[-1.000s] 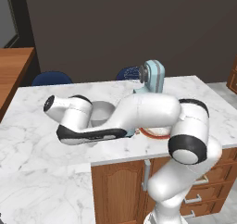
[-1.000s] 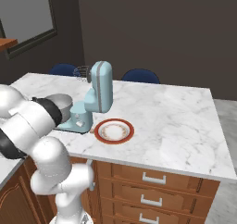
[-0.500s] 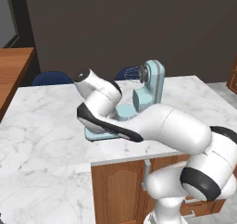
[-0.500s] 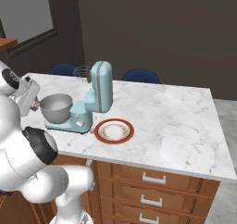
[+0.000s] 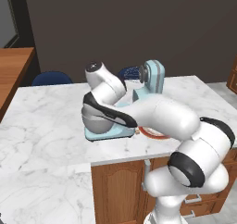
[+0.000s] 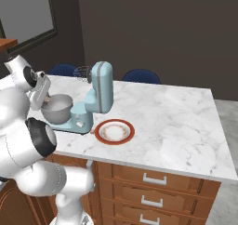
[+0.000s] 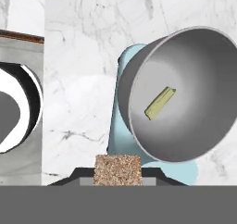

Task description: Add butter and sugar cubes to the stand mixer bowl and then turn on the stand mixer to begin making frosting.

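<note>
Marble counter (image 6: 176, 112): pale yellowish butter block (image 7: 160, 102) already lies inside round grey metal bowl (image 7: 185, 146); tan sugar cube (image 7: 117, 170) is clenched by gripper (image 7: 117, 174); light blue mixer (image 6: 99, 95) remains unswitched.

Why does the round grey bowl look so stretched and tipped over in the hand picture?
Hand view: the close, tilted camera stretches the round grey metal bowl into a sideways oval, its inside unevenly shaded around the pale butter block. Right base view: the same bowl sits upright and round.
</note>
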Controlling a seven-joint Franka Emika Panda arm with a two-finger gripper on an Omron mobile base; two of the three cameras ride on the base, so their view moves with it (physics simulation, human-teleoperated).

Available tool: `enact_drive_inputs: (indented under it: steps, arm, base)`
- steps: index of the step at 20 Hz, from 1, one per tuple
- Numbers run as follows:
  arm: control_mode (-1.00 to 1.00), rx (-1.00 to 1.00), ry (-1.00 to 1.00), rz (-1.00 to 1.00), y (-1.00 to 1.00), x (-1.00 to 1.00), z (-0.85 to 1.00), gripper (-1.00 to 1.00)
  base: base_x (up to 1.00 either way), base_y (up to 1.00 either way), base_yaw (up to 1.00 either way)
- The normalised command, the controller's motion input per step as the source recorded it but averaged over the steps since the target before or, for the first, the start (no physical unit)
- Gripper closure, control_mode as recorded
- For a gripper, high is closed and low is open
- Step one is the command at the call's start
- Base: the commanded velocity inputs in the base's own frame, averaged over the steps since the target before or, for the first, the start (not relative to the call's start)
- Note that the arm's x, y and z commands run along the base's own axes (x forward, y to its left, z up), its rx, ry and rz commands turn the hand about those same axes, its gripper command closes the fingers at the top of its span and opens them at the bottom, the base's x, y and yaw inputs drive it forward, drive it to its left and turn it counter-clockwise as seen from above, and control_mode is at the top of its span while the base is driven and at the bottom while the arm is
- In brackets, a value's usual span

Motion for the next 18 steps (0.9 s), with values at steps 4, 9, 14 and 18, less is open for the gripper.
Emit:
enact_drive_inputs:
  steps: [4, 9, 14, 18]
  arm:
    - [-1.00, 0.00, 0.10, 0.00, 0.25, 0.51, 0.00, 1.00]
    - [-1.00, 0.00, 0.12, 0.00, 0.30, 0.37, -0.04, 1.00]
    - [-1.00, 0.00, 0.08, 0.00, 0.06, 0.22, -0.24, 1.00]
    - [-1.00, 0.00, 0.01, 0.00, 0.00, 0.05, -0.42, 1.00]
  base:
    - [0.00, 0.00, 0.00]
    - [0.00, 0.00, 0.00]
    - [0.00, 0.00, 0.00]
    - [0.00, 0.00, 0.00]
